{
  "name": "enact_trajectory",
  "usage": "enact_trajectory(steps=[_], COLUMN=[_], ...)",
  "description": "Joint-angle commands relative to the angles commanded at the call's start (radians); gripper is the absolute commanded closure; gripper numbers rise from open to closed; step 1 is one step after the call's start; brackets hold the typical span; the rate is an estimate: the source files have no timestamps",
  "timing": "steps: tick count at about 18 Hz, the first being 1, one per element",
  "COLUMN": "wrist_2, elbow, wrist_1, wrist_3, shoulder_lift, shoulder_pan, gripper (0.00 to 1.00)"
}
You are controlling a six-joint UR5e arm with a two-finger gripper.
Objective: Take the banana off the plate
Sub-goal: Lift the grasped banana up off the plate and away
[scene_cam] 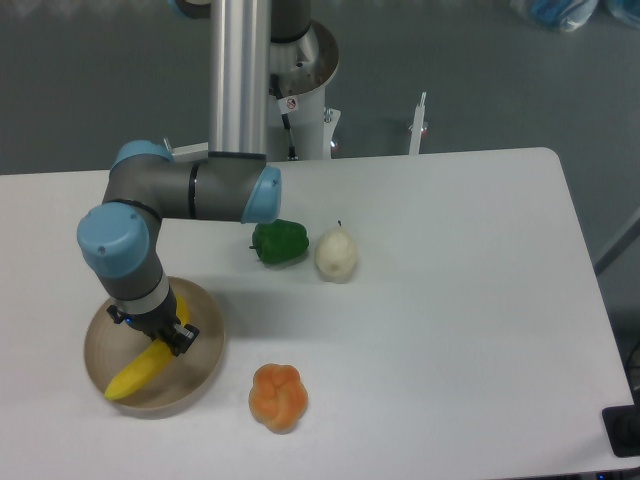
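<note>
The bright yellow banana point(137, 374) lies in the round beige plate point(204, 365) at the front left of the table. My gripper point(160, 337) points down from the arm's wrist right over the banana's upper end. The fingers are dark and mostly hidden under the wrist. They sit around or against the banana, but I cannot tell whether they are closed on it. The banana's lower end rests toward the plate's front left rim.
A lumpy orange fruit point(278, 397) lies just right of the plate. A green pepper point(279, 242) and a pale pear point(336, 255) lie in the middle of the table. The arm's base column point(240, 80) stands at the back.
</note>
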Motion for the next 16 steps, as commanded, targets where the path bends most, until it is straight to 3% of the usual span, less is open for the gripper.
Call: enact_trajectory(steps=[7, 16], wrist_2=[0.003, 0.038], elbow=[0.000, 0.023], wrist_1=[-0.017, -0.132], wrist_3=[0.159, 0.460], shoulder_lift=[0.078, 0.169], shoulder_pan=[0.106, 0.268], gripper=[0.80, 0.80])
